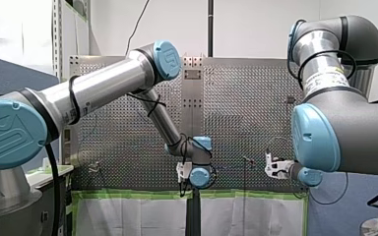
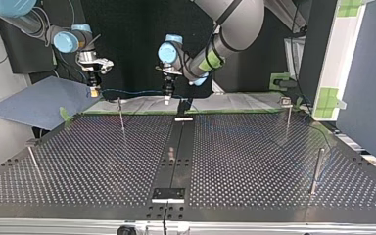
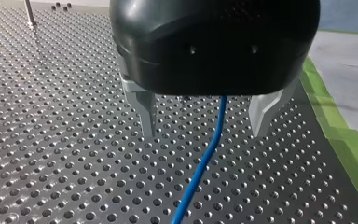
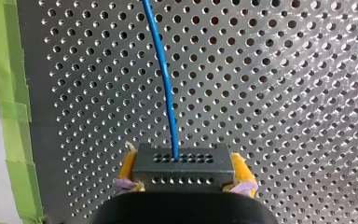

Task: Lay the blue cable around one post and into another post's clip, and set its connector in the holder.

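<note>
our right gripper (image 4: 184, 170) clamps the stiff-looking connector (image 4: 182, 161); our left gripper (image 3: 203, 133), jaws apart, straddles the seemingly limp blue cable (image 3: 200, 168)

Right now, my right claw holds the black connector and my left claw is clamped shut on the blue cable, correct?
Not quite. The left claw is open, not shut. In the left wrist view the blue cable runs between its spread fingers without being gripped. The rest stands: the right claw does hold the black connector.
</note>
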